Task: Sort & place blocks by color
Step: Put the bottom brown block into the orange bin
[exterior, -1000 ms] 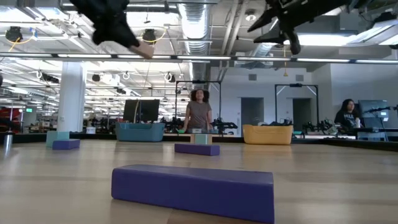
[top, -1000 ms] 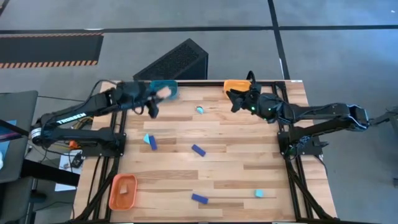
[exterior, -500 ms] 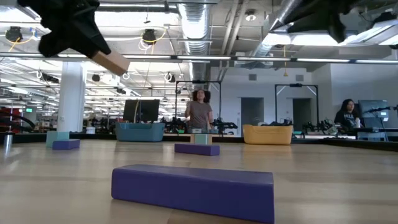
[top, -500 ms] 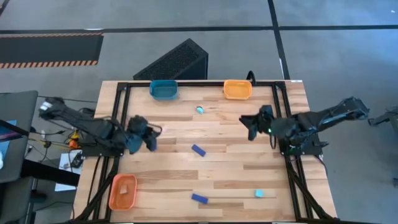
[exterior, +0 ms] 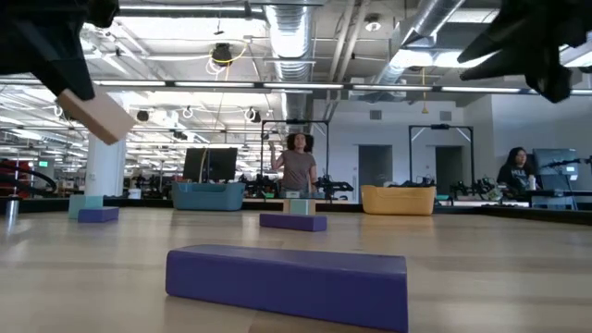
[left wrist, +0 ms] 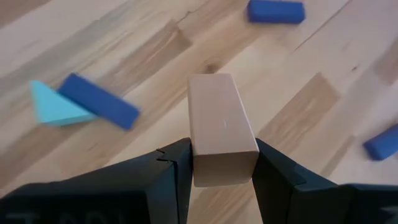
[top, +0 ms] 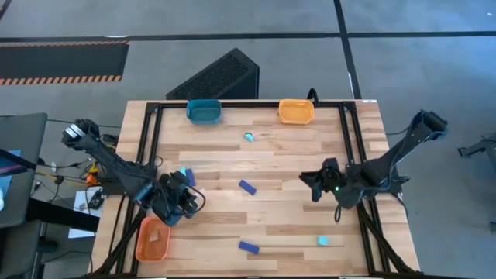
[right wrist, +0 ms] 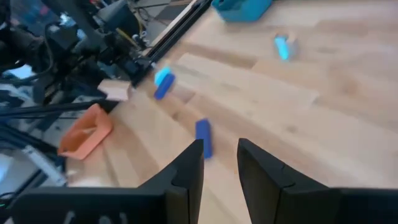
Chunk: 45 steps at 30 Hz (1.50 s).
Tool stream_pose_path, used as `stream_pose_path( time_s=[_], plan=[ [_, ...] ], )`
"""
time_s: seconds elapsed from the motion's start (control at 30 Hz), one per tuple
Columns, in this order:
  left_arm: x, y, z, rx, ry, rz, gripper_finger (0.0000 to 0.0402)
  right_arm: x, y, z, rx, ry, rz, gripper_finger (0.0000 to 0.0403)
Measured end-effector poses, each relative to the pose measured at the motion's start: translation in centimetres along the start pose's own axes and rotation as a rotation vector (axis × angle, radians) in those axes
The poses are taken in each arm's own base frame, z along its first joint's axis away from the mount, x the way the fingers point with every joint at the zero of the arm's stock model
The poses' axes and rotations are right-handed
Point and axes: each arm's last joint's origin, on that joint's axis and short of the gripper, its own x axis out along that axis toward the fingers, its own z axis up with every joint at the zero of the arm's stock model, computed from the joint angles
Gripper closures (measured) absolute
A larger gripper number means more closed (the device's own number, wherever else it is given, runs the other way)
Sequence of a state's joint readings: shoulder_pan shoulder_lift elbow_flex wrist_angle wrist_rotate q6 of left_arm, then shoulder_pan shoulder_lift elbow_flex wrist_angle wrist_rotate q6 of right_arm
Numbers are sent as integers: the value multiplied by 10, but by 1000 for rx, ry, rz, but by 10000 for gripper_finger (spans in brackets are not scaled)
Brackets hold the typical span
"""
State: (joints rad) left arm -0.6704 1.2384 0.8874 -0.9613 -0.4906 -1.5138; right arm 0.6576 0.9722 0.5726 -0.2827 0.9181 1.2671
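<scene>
My left gripper (top: 190,200) is shut on a pale tan wooden block (left wrist: 221,134) above the table's near-left part, just beyond the orange tray (top: 153,239). A second tan block (top: 157,232) lies in that tray. Dark blue bars lie on the table at mid-table (top: 247,187), near the near edge (top: 249,247), and beside a cyan wedge (top: 184,173). Cyan chunks lie far (top: 249,137) and near-right (top: 322,241). My right gripper (top: 310,184) hangs open and empty over the table's right-middle. My left gripper pinches the tan block between its two fingers, one finger (left wrist: 177,163) on each long side, at the block's near end (left wrist: 224,171). The rest of the block juts forward past the fingertips. The block (exterior: 97,116) is lifted clear of the table and tilted.
A teal tray (top: 204,111) and a yellow-orange tray (top: 296,111) stand at the far edge. A black frame (top: 151,147) runs along both table sides. A black box (top: 217,77) sits on the floor beyond. People stand in the room behind (exterior: 296,166).
My left gripper, holding the tan block, has swung from beside the teal tray at the far edge toward the near-left, ending by the orange tray. My right gripper has drawn back from the yellow-orange tray toward the table's near side, to right-middle.
</scene>
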Motion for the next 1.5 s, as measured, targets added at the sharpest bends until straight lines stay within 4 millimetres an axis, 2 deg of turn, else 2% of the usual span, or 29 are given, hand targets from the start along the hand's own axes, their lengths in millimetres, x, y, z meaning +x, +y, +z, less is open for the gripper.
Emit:
stream_pose_path(
  time_s=[0.13, 0.37, 0.6, 0.87, 1.03, 1.23, 1.5],
  plan=[
    [-6, 2, 1, 42, 44, 67, 297, 6, 0, -13, 46, 4, 31, 285],
    [-9, 12, 1, 75, 135, 147, 292, 20, 4, -17, 79, -17, 23, 285],
    [-20, 25, 5, 88, 164, 162, 296, 33, 1, -5, 77, -10, 3, 285],
    [-33, 44, 9, 110, 182, 213, 295, 51, -1, 18, 39, -1, 39, 285],
    [-25, 54, 0, 118, 247, 227, 295, 57, -5, 25, 27, -4, 18, 285],
    [-13, 63, -21, 127, 398, 252, 295, 58, -8, 25, -1, 19, 9, 285],
    [-17, 66, -38, 130, 485, 253, 294, 60, -11, 25, -11, 27, -15, 285]
  ],
)
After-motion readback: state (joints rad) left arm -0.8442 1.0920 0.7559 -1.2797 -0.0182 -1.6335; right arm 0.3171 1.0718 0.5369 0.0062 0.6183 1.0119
